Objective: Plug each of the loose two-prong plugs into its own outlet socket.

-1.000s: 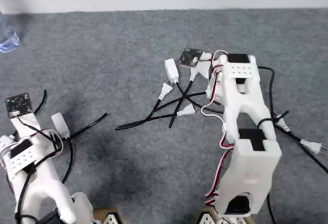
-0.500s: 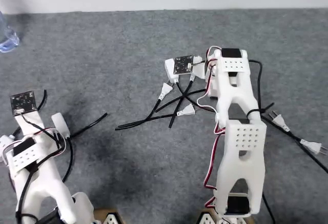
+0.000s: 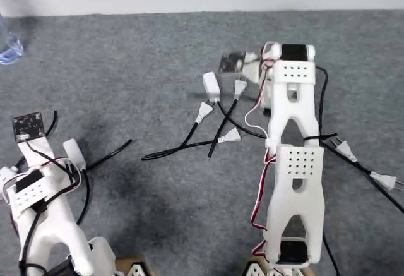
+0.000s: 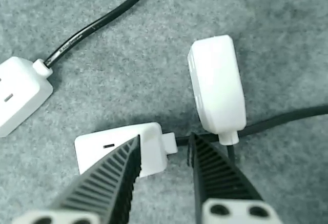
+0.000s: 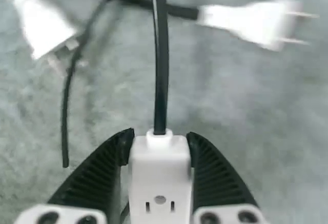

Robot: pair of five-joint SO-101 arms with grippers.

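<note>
As the right wrist view showed, the right gripper (image 5: 160, 134) was clenched on a white outlet socket (image 5: 160, 170). One finger sat on each flank, the slotted face was turned toward the camera, and its black cord (image 5: 161, 65) ran away over the grey carpet (image 5: 246, 106). Beyond the held socket, apart from it, lay a loose two-prong plug (image 5: 251, 21) with its prongs pointing away. In the high view this arm was stretched to the far side, right of centre, above the crossed cords. Two further plugs (image 3: 203, 110) (image 3: 230, 137) lay to its left.

The left gripper (image 4: 165, 141) was released. Its jaws straddled the cord neck of a second socket (image 4: 100, 139) without closing on it, and another socket (image 4: 215, 90) lay just beside. This arm sat near and left, well apart from the plugs.

Assessment: the step in hand was securing a socket for mating, and no plug was seated. The next move would call for lining a plug's prongs up with the held socket's slots. The plug would need steadying, since it would likely slide on the carpet if pushed.
</note>
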